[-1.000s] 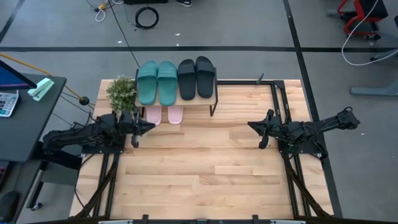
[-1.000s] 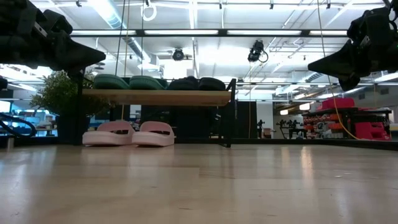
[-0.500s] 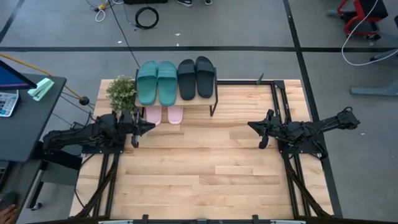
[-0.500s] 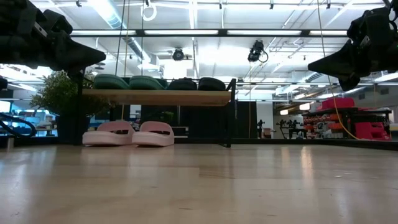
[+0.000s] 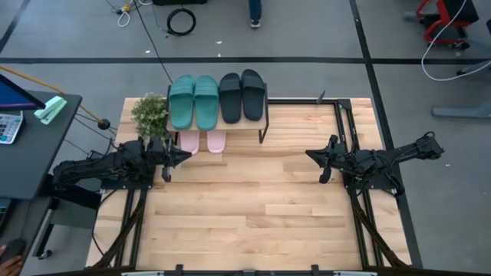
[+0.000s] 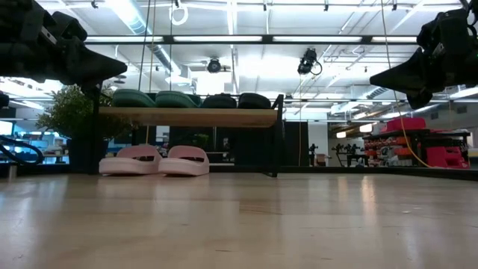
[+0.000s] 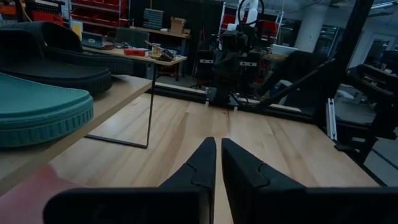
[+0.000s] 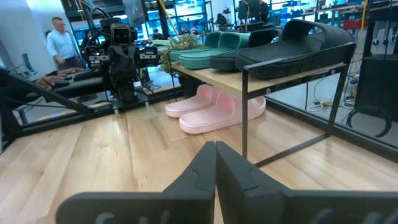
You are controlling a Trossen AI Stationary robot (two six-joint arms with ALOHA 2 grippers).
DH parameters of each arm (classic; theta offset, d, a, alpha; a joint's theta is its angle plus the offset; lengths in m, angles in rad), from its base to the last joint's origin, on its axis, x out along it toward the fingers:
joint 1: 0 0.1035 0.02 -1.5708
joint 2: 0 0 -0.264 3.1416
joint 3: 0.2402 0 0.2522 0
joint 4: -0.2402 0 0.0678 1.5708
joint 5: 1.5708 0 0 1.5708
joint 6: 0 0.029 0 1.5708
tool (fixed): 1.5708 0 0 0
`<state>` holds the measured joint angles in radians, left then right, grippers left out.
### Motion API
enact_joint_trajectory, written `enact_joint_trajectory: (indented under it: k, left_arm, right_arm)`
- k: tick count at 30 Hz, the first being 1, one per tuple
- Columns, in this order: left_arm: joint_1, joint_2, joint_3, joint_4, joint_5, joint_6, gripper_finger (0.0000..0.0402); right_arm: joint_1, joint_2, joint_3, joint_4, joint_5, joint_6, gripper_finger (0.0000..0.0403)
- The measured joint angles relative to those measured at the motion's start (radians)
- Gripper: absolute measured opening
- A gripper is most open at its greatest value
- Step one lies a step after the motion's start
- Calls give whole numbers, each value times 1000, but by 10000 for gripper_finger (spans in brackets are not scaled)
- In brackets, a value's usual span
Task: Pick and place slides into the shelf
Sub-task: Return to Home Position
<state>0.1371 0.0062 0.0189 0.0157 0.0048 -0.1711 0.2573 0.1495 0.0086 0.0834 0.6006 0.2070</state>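
Observation:
The shelf (image 5: pixel 265 126) stands at the table's far edge, left of the middle. Two teal slides (image 5: pixel 194 101) and two black slides (image 5: pixel 242 96) lie sole down, side by side, on its wooden top board (image 6: pixel 187 116). Two pink slides (image 6: pixel 157 161) rest on the table under the board, their ends sticking out toward the near side (image 5: pixel 203 141). My left gripper (image 5: pixel 186 156) hangs shut and level just near-left of the shelf, holding nothing. My right gripper (image 5: pixel 309 154) hangs shut and level at the table's right, pointing toward the middle, also holding nothing.
A potted plant (image 5: pixel 149 115) stands at the far left corner beside the shelf. Bare wooden table (image 5: pixel 253 207) stretches between and in front of both arms. A dark side desk (image 5: pixel 31 146) stands off the left edge. A person (image 8: pixel 59 37) shows in the room beyond.

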Motion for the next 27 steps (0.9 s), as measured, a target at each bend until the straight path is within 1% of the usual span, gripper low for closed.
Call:
enact_joint_trajectory:
  k: [5,16,27]
  left_arm:
    - [0,0,0,0,0,0,36]
    - [0,0,0,0,0,0,23]
    - [0,0,0,0,0,0,36]
  right_arm:
    - [0,0,0,0,0,0,9]
    - [0,0,0,0,0,0,10]
    - [0,0,0,0,0,0,10]
